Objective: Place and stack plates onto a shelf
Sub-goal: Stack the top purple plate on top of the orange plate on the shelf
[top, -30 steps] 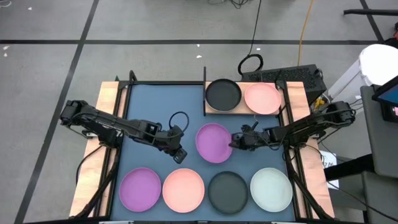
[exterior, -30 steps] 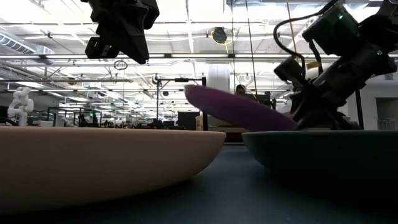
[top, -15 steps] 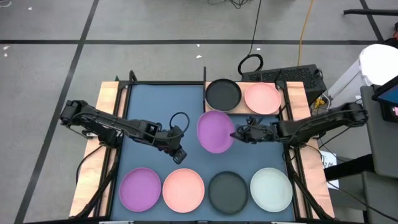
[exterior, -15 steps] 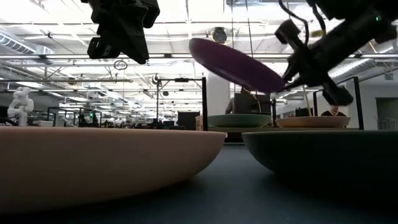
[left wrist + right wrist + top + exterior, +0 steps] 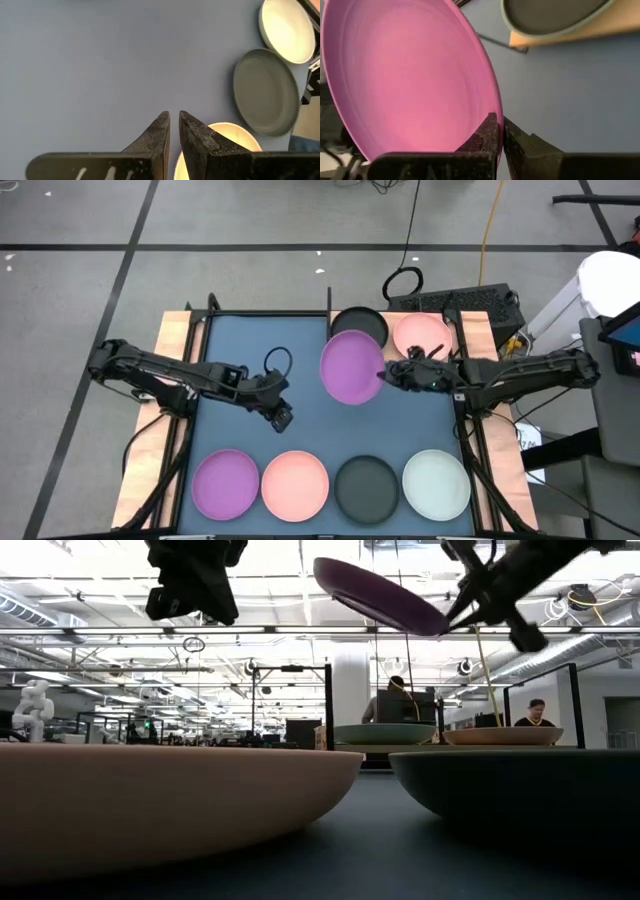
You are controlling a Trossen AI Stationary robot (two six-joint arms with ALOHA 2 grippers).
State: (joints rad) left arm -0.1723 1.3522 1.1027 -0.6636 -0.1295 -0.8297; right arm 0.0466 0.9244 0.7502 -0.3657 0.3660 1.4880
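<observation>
My right gripper (image 5: 388,375) is shut on a purple plate (image 5: 350,367), held in the air just in front of the light-wood shelf (image 5: 615,20). A black plate (image 5: 362,320) and a pink plate (image 5: 422,338) rest flat on the shelf. The purple plate overlaps the black plate's near edge in the high view. My left gripper (image 5: 280,416) hovers slightly open over the blue mat, left of centre, holding nothing. In the low view the purple plate (image 5: 380,595) rides well above the shelf plates. My right gripper pinches the purple plate's rim (image 5: 496,120) on the plate's right side, one finger (image 5: 487,135) on the inner face and one beneath. The fingers come slanting down from the table's right. The plate is lifted clear and tilted, its free left side higher.
Along the mat's near edge lie a purple plate (image 5: 225,485), a pink plate (image 5: 295,485), a black plate (image 5: 365,487) and a pale mint plate (image 5: 436,483). A thin black rail (image 5: 329,305) stands at the shelf's left end. People sit in the room behind.
My right gripper has carried the purple plate up off the mat and toward the far edge, up to the shelf. The plate had its right side low by the mat; now it hangs clear and high, still tilted. My left gripper has risen slightly.
</observation>
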